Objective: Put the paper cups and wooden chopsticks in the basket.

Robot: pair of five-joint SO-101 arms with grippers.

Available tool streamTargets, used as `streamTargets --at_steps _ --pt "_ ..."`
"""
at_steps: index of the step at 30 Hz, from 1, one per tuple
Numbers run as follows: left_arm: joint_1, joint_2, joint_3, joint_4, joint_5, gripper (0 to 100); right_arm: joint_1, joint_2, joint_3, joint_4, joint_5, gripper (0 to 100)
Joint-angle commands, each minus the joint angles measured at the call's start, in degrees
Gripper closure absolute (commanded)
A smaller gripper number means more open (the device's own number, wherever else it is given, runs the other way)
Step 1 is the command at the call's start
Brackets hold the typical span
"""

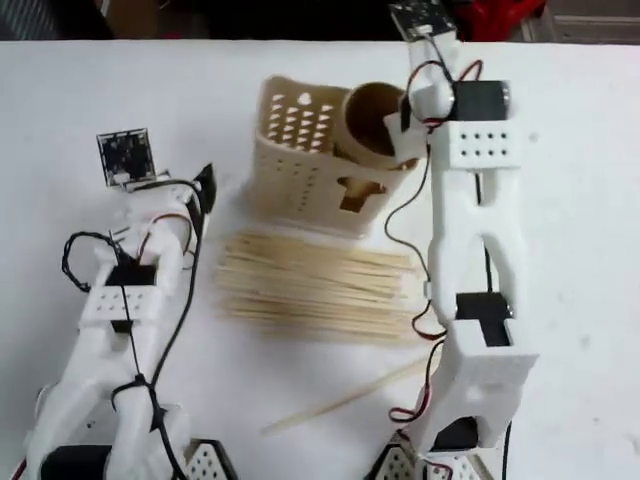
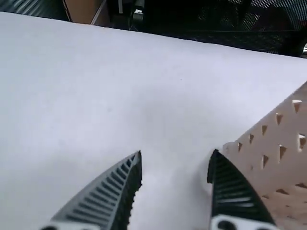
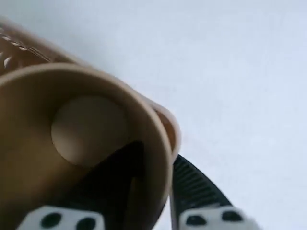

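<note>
On a white table [image 1: 570, 260], the left gripper [image 2: 175, 167] sits with its dark ribbed fingers spread apart, holding nothing, just beside the left wall of a cream plastic basket [image 1: 300, 165] pierced with rows of small holes. In front of the basket lies a flat heap of pale wooden chopsticks [image 1: 320, 285], and one stray chopstick [image 1: 340, 400] lies apart, nearer the arms' bases. At the basket's right end a brown paper cup [image 1: 372, 118] tilts, its mouth turned towards the right gripper [image 3: 156, 177], which pinches the cup's wall with one finger inside and one outside.
</note>
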State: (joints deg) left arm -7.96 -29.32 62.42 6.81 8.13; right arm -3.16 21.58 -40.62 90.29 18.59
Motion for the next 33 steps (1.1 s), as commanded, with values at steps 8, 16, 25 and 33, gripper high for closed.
streamTargets --at_steps 8,16,25,33 --pt "0.9 -2.2 -0.2 -1.3 0.7 77 3.6 0.0 -20.6 8.1 2.7 98.5" --pt "0.9 -2.2 -0.2 -1.3 0.7 77 4.1 6.3 -14.3 7.8 2.5 92.4" --pt "1.0 -2.2 -0.2 -1.3 0.7 77 5.3 1.5 -14.2 8.1 2.6 73.4" --pt "1.0 -2.2 -0.2 -1.3 0.7 77 5.3 -11.9 -12.8 8.2 2.5 76.9"
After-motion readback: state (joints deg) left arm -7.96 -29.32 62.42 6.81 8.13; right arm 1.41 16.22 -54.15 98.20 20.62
